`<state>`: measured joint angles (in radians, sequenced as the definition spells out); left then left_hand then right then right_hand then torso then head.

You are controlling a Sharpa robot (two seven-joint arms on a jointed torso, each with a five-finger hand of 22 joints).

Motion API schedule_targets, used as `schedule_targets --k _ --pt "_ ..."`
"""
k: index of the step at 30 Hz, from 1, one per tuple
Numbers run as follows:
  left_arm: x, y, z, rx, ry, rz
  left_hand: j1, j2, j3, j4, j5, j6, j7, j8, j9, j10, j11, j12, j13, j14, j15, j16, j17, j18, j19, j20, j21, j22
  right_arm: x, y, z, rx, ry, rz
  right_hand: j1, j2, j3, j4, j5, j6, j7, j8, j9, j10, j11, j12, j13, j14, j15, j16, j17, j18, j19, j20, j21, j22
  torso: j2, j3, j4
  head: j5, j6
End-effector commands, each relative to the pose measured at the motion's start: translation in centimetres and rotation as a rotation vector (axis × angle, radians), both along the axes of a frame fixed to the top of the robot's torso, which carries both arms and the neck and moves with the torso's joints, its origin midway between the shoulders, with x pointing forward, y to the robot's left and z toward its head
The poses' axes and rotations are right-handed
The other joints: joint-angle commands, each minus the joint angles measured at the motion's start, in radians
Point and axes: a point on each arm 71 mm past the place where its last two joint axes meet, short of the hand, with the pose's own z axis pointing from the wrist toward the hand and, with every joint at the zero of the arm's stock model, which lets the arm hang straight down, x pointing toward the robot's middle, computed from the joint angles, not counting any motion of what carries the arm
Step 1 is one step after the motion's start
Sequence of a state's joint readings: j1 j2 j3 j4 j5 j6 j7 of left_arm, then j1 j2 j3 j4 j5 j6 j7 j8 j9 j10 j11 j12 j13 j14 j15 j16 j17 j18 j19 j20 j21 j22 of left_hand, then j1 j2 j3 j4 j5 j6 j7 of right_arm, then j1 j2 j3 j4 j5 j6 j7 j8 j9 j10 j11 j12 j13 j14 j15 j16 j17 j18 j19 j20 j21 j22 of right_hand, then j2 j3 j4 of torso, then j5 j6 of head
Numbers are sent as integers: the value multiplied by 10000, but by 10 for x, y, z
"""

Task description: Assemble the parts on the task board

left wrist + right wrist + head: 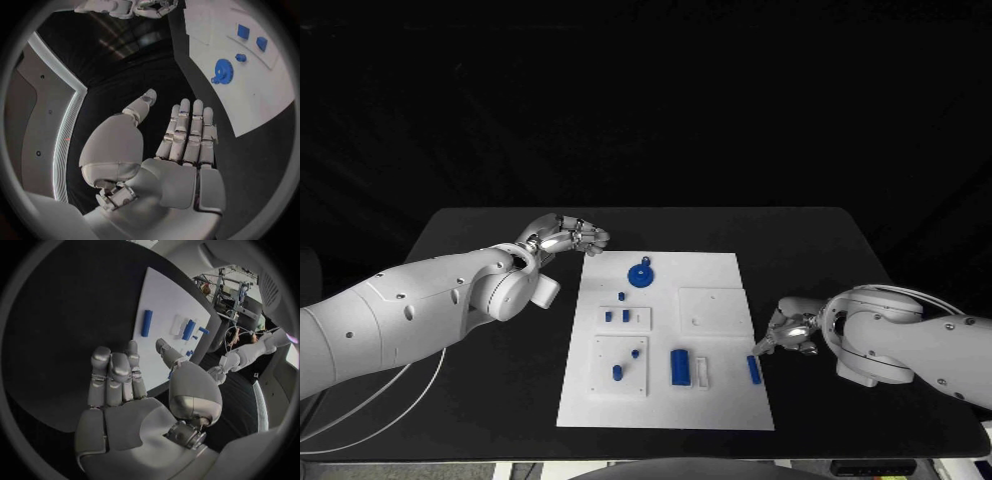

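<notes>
task board [718,300] between empty left hand [567,236], right hand [788,330]

White rounded arms [416,310], silver segmented fingers [187,130], thin white cable [387,410].

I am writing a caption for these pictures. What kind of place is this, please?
Probably a robotics lab test bench: a black table against a dark backdrop, a white task board with small blue parts, and equipment racks in the right wrist view.
</notes>
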<state>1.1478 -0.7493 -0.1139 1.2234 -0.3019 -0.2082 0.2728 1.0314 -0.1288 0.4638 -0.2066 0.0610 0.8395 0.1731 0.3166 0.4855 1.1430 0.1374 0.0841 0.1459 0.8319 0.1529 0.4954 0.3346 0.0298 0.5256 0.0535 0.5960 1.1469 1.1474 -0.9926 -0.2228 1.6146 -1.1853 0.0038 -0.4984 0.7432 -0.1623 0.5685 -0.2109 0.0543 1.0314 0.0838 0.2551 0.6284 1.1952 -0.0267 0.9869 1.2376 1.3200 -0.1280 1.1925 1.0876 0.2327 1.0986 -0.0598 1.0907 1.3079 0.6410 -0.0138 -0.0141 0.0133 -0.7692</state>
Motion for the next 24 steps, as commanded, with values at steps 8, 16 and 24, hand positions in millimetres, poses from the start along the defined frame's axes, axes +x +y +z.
schedule_targets --k 8,16,24 --pt "-1 -1 1 -121 38 -139 -46 51 -14 65 18 -59 -15 -35 -16 -9 18 -20 -11 35 33 -73 13 101 36 19 -44 18 -12 8 -16 -839 325 423 -504 105 -626 -12 -48 -47 14 -9 45 -82 8 11 -18 -60 -43 -53 5 291 -129 -58 -86 158 1 2 4 -4 -48" --pt "-1 -1 0 -123 54 -154 -50 50 -16 69 16 -59 -15 -34 -17 -8 18 -19 -12 35 33 -76 17 101 36 19 -46 20 -16 17 -25 -770 418 503 -725 516 -1305 -573 -41 -20 -3 -35 60 -87 -17 -5 -26 -79 -62 -64 12 291 -185 -121 -126 155 2 -2 -1 -2 -49" --pt "-1 0 0 -114 58 -138 -52 53 -17 73 16 -59 -15 -34 -17 -9 18 -18 -13 35 33 -80 21 101 35 19 -49 23 -18 22 -31 -790 417 591 -549 926 -1323 -763 -47 40 -23 -28 68 -52 -37 1 -30 -66 -79 -61 13 291 -158 -149 -132 152 4 -3 6 -4 -63"
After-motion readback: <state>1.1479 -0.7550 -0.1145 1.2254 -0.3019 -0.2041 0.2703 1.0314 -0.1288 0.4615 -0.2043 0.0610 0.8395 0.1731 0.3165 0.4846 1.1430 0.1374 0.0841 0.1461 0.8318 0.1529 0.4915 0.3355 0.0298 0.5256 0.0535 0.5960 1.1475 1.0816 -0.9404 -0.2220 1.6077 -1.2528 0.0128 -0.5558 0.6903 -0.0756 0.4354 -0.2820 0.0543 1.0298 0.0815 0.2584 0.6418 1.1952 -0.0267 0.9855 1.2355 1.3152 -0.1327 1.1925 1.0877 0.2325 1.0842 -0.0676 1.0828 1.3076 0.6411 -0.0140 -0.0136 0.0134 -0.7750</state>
